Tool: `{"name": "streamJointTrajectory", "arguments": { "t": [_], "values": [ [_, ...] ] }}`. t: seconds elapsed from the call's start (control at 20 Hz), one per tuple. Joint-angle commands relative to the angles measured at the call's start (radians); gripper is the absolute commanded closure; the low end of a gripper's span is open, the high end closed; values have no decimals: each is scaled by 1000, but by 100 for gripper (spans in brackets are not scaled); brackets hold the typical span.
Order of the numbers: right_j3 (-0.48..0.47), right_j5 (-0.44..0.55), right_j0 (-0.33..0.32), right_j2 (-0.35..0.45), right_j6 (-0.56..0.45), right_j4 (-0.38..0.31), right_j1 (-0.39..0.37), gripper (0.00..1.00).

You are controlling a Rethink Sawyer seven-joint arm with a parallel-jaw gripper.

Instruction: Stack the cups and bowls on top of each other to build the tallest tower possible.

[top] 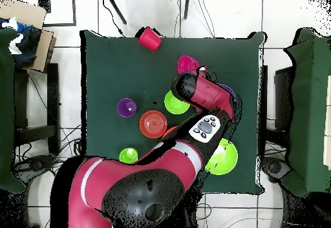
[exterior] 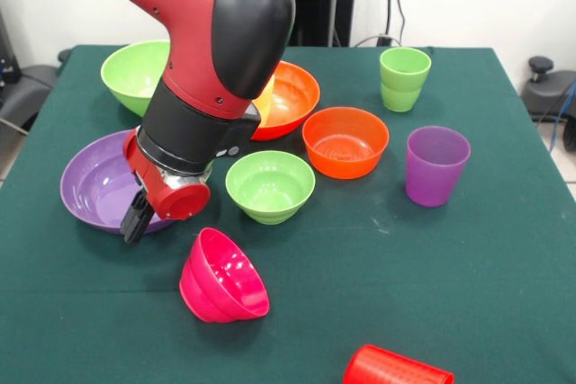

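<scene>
My gripper (exterior: 136, 220) hangs low over the near rim of the large purple bowl (exterior: 94, 188), left of the small magenta-pink bowl (exterior: 223, 278), which lies tipped on its side. The small lime green bowl (exterior: 270, 186) and small orange bowl (exterior: 346, 141) stand upright in the middle. The large orange bowl (exterior: 292, 96) is behind my arm, with something yellow (exterior: 266, 99) at its rim. The large lime green bowl (exterior: 133, 74) is at the back left. The light green cup (exterior: 404, 78) and purple cup (exterior: 436, 165) stand upright. The red cup (exterior: 396, 368) lies on its side.
The green table (exterior: 432, 267) carries all the pieces. In the overhead view my arm (top: 194, 128) covers the large orange bowl and most of the purple bowl. The red cup (top: 150, 39) lies near the table's far edge there.
</scene>
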Motion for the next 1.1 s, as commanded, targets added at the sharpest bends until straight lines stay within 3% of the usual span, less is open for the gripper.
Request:
{"name": "streamJointTrajectory", "arguments": {
  "t": [0.05, 0.9, 0.95, 1.1],
  "values": [
    [7, 29, 11, 83, 117, -26, 13, 100],
    [9, 36, 3, 92, 105, -32, 6, 100],
    [9, 36, 4, 91, 105, -32, 6, 0],
    [7, 38, 4, 89, 106, -32, 8, 0]
  ]
}}
